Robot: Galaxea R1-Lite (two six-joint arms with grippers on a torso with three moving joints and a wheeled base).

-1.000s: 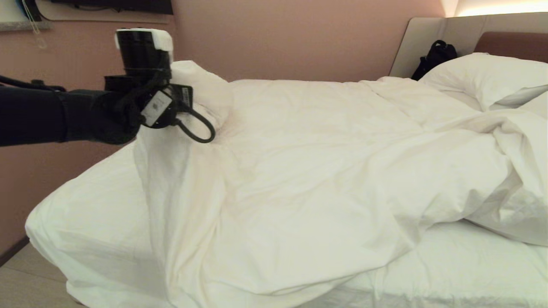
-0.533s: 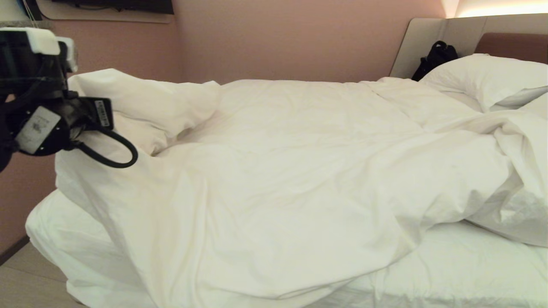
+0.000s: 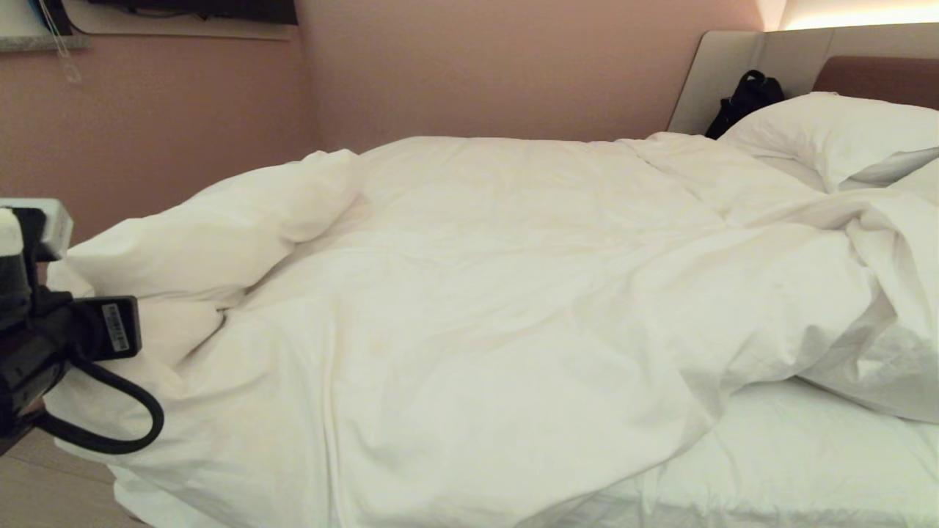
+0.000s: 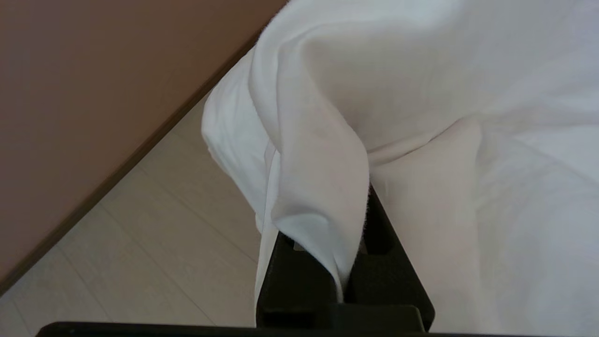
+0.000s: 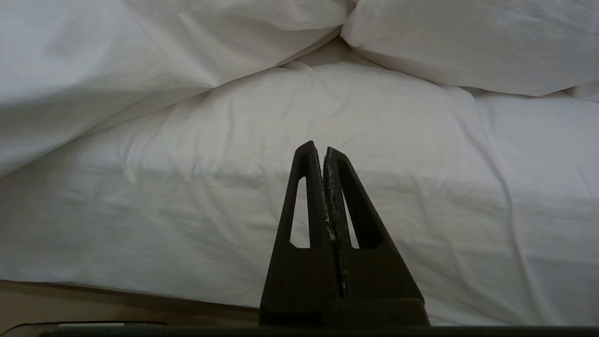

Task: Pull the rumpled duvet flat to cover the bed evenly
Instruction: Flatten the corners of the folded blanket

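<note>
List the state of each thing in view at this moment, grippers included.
duvet: rumpled, bunched near the pillows, corner pinched.
left gripper: shut on the duvet corner, at the bed's foot end.
right gripper: shut, empty, over the sheet.
bed: sheet bare at the near side.
pillows: at the headboard, partly uncovered.
black bag: against the headboard.

Left pincer (image 4: 344,262) low at the robot's left, clamped tight; right pincer (image 5: 324,154) parked, fingers together.
</note>
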